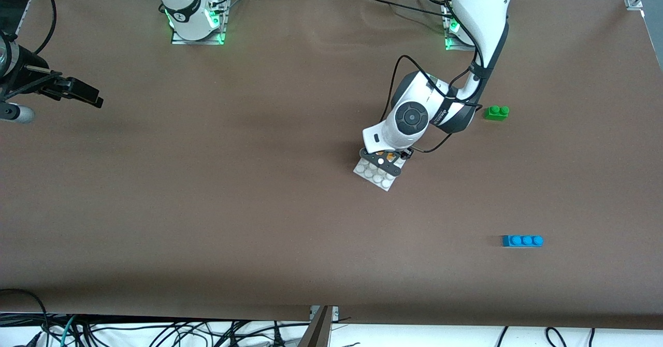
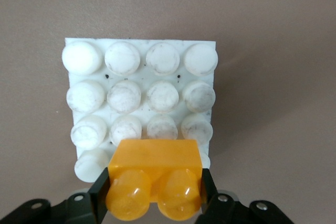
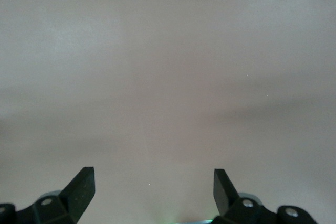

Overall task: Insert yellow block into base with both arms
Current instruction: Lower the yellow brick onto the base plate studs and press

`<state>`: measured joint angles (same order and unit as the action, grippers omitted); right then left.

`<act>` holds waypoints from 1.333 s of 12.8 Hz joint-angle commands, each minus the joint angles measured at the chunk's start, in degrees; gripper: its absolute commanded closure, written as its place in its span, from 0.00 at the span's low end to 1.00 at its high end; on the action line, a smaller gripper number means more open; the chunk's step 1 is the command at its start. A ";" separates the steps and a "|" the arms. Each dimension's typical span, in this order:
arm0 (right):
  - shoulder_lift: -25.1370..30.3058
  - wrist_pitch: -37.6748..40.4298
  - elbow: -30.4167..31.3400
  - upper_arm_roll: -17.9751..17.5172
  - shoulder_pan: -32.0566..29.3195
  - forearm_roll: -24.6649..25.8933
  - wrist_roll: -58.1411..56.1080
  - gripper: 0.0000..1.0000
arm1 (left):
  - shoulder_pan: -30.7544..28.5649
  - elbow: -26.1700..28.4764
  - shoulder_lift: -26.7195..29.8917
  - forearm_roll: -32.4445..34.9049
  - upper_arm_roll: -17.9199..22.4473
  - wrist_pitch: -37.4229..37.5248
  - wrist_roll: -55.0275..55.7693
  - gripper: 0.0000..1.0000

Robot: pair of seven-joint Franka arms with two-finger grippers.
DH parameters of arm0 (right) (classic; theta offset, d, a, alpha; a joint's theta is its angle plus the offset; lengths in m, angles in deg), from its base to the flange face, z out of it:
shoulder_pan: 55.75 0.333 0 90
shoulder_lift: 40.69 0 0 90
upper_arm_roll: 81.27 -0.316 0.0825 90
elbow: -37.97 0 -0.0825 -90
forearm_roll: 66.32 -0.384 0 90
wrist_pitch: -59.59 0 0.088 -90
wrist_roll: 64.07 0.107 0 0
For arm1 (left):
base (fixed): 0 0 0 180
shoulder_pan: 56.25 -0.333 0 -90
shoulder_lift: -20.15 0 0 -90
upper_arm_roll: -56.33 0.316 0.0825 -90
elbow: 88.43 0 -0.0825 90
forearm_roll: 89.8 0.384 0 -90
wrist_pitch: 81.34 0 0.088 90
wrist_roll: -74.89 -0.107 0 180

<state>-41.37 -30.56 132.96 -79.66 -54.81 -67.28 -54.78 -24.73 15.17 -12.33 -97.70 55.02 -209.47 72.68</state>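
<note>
while the left arm works over the plate, the scene reads as follows:

left gripper (image 2: 154, 195): down over the white base, at the edge of the base toward the robots' bases; fingers (image 2: 98, 195) pressed against both sides of the yellow block, gripping it.

yellow block (image 2: 155, 174): orange-yellow brick with two round studs, held between the left gripper's fingers; in the left wrist view it covers part of one outer row of the base's studs. whether it is seated on those studs or just above them cannot be told. in the front view only a small orange patch shows under the wrist.

base (image 1: 374, 176): flat white square plate with a four-by-four grid of round studs, lying on the brown table (image 1: 207, 207) near the middle, turned at a slight angle to the table edge; three rows of studs are uncovered in the left wrist view.

right gripper (image 3: 154, 184): held up over bare table at the right arm's end, well apart from the base; jaws spread wide with nothing between them. the right arm waits.

green brick (image 1: 496, 112): two studs, on the table toward the left arm's end, farther from the front camera than the base.

blue brick (image 1: 522, 241): three studs, on the table toward the left arm's end, nearer to the front camera than the base and the green brick.
</note>
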 commanded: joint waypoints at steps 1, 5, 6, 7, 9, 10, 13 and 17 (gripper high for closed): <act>-0.03 0.50 -0.42 -0.03 -0.32 -0.97 0.02 0.00 | 0.29 -2.61 -1.62 1.57 0.43 -0.19 0.01 1.00; -0.03 0.50 -0.42 -0.03 -0.32 -0.97 0.02 0.00 | 0.29 -2.79 -2.41 1.57 0.51 -0.63 -0.08 1.00; -0.03 0.50 -0.42 -0.03 -0.32 -0.97 0.02 0.00 | 0.29 -2.88 -2.59 1.57 0.51 -0.98 -0.08 1.00; -0.03 0.59 -0.42 -0.03 -0.32 -0.97 0.02 0.00 | 0.29 -3.05 -2.76 1.57 0.51 -1.77 -0.43 1.00; -0.03 0.59 -0.42 -0.03 -0.32 -0.97 0.02 0.00 | 0.20 -3.14 -3.64 1.57 0.69 -2.82 -1.31 1.00; -0.03 0.59 -0.42 -0.03 -0.32 -0.97 0.02 0.00 | 0.20 -3.14 -3.91 1.57 0.69 -3.09 -1.66 1.00; -0.03 0.68 -0.42 -0.03 -0.32 -0.97 0.02 0.00 | -0.15 -3.23 -4.43 1.57 0.78 -3.62 -2.54 1.00; -0.03 0.68 -0.42 -0.03 -0.32 -0.97 0.02 0.00 | -0.32 -3.14 -5.05 1.66 1.04 -4.59 -3.24 1.00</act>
<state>-41.45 -30.54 132.96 -79.66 -54.82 -67.28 -54.78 -24.85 13.47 -15.61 -97.27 55.84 -213.29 70.81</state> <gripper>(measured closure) 0.000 0.313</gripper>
